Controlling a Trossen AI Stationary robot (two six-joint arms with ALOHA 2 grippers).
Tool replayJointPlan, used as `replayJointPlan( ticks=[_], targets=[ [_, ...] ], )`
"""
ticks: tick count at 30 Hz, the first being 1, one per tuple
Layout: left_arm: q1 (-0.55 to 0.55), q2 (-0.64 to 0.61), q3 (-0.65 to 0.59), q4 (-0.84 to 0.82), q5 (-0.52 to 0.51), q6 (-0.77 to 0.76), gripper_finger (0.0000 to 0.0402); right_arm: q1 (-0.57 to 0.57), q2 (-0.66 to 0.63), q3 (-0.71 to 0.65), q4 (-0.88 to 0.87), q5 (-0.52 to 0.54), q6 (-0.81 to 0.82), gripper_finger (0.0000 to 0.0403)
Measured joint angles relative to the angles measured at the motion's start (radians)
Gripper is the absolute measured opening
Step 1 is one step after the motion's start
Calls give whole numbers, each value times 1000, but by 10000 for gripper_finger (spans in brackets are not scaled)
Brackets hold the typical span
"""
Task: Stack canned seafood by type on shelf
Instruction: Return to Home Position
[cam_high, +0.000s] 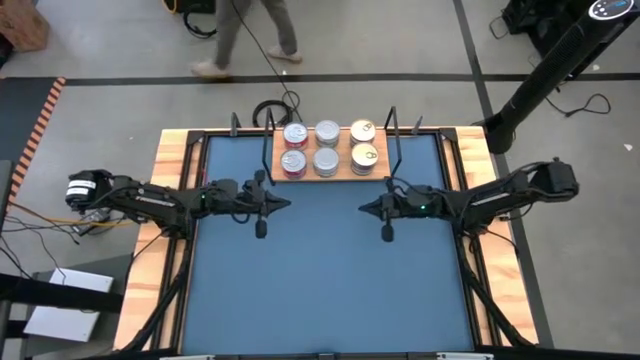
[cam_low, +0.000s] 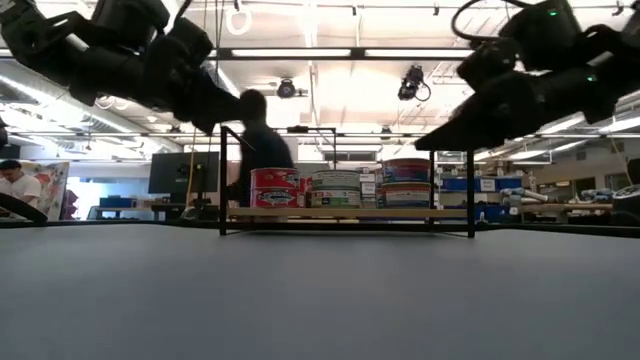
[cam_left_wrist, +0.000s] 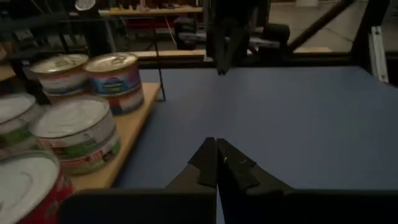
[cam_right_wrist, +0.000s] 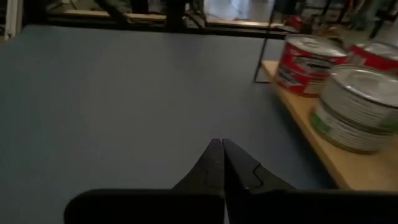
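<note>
Over the blue mat, left gripper and right gripper hang closed, empty; I'd draw both back slowly, clear of the shelf

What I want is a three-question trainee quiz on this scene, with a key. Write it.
1. True or false: the left pincer and the right pincer each grip a can.
2. Where on the shelf do the gold-topped cans stand? A: at the end toward the left arm. B: in the middle. C: at the end toward the right arm.
3. How many can tops show on the shelf in the high view?

Key
1. False: both are shut on nothing, apart from the shelf.
2. C.
3. Six, in two rows of three.
</note>
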Motion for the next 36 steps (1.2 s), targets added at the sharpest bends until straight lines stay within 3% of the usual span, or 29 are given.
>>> replayJointPlan(
  ticks=[12, 18, 36],
  targets=[
    [12, -172, -95, 7, -10, -19, 3, -60, -270, -162, 0, -14, 31, 3],
    [12, -242, -131, -23, -11, -26, 3, -68, -296, -158, -5, -16, 24, 7],
    [12, -268, -125, -14, -10, -26, 4, -75, -344, -157, -57, 10, 25, 5]
  ],
)
